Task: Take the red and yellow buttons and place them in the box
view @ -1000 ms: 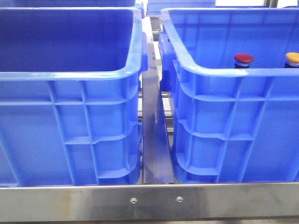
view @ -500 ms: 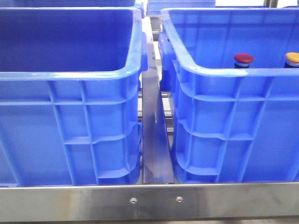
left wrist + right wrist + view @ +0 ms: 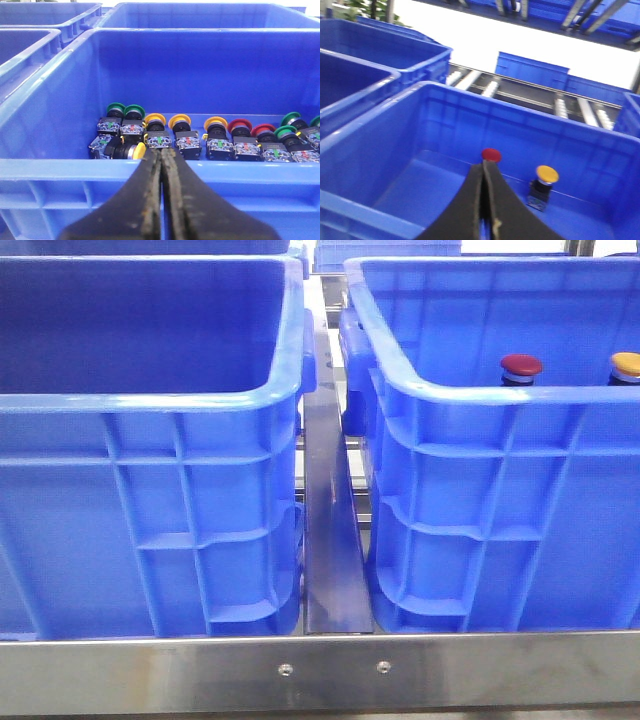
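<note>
The red button and the yellow button are standing upright inside the right-hand box, side by side and apart from each other, their caps showing just above the near rim in the front view. In the right wrist view both are sitting on the box floor close to the far wall, the red cap partly hidden behind the fingertips and the yellow one beside it on a dark body.

The right gripper is hanging above the near rim of that box with its fingers pressed together, holding nothing.

The left gripper is likewise showing its two dark fingers pressed together, with nothing between them. It is hanging over the near rim of a supply crate in which a row of push buttons is lying along the floor: green caps at both ends, yellow and red caps between them.

In the front view a second blue crate is standing to the left of the box, separated from it by a metal rail. A steel crossbar is running along the near edge.
</note>
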